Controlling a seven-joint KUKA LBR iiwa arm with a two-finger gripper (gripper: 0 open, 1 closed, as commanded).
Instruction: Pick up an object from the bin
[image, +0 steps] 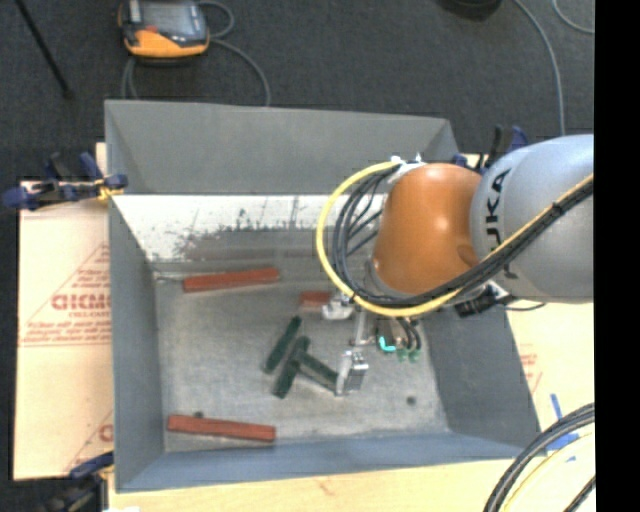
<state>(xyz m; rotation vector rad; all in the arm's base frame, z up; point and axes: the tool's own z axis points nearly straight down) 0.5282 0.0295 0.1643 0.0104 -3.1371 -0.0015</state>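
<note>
Where dark green sticks (287, 352) cross in the bin (135, 340), gripper (350, 378) low at the right end of the rightmost stick (320, 372), released or clenched I cannot tell.

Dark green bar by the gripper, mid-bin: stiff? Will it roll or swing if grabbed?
Probably stiff: the dark green bar lies straight, with no sag where it meets the neighbouring green bar. It looks flat-sided, so it is unlikely to roll. The gripper sits at its right end; grabbed there, it may pivot and nudge that neighbour.
</note>
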